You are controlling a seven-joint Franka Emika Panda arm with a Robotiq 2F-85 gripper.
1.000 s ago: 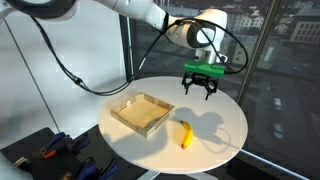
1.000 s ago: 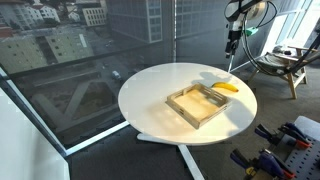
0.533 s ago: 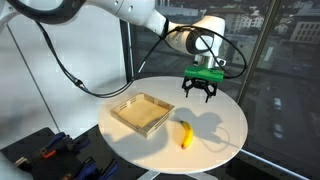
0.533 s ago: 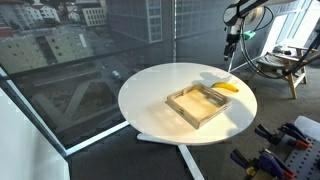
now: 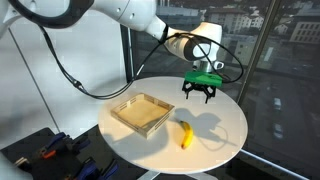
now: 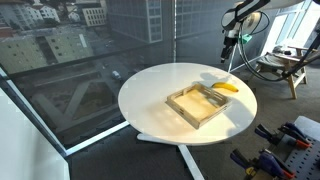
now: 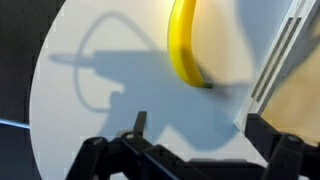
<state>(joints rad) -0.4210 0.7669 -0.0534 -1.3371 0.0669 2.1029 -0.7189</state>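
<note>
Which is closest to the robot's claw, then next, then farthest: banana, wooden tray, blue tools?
In an exterior view, from the gripper:
1. banana, on the table just below it.
2. wooden tray, farther across the table.
3. blue tools, off the table, down in the corner.

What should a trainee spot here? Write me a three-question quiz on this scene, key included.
1. True or false: the gripper holds the banana.
2. What sits beside the banana on the round white table? A) a wooden tray B) a mug C) a book
3. Fill in: the gripper hangs above the table with its jaws ____.

Key: 1 false, the banana lies on the table, apart from the gripper; 2 A; 3 open.
</note>
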